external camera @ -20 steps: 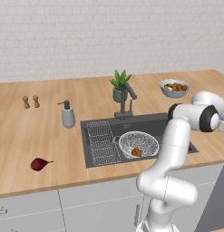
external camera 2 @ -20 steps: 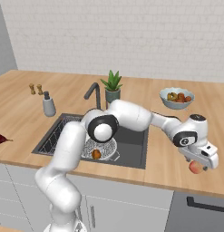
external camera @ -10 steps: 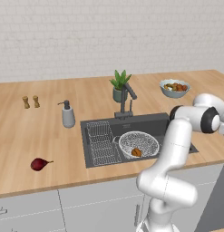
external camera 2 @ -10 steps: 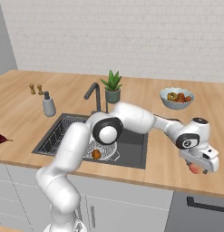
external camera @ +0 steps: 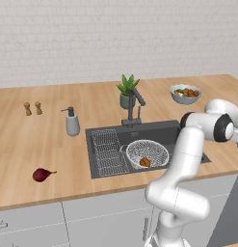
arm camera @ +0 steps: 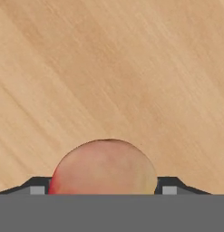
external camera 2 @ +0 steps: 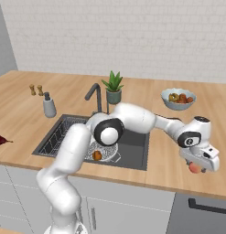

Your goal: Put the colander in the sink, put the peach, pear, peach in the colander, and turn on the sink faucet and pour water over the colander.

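Note:
The pale mesh colander (external camera: 139, 148) sits in the dark sink (external camera: 161, 132), with one orange peach (external camera: 145, 162) inside it. A second peach (external camera 2: 194, 168) rests on the wooden counter right of the sink, near the front edge. My gripper (external camera 2: 197, 166) reaches down over it. In the hand view the peach (arm camera: 104, 167) fills the gap between my fingertips (arm camera: 37, 188), which touch both its sides; my gripper (arm camera: 103, 189) is shut on it. The dark red pear (external camera: 41, 174) lies far left on the counter. No water runs from the faucet (external camera: 133, 108).
A blue-grey bowl of mixed fruit (external camera 2: 178, 98) stands behind my hand at the back right. A potted plant (external camera: 126, 91) is behind the faucet. A soap dispenser (external camera: 72, 123) and two small shakers (external camera: 33, 108) stand left of the sink. The counter's front edge is close to the gripped peach.
My hand has sunk slightly over the peach on the right counter, and its fingers have drawn in against the fruit. Nothing else has moved.

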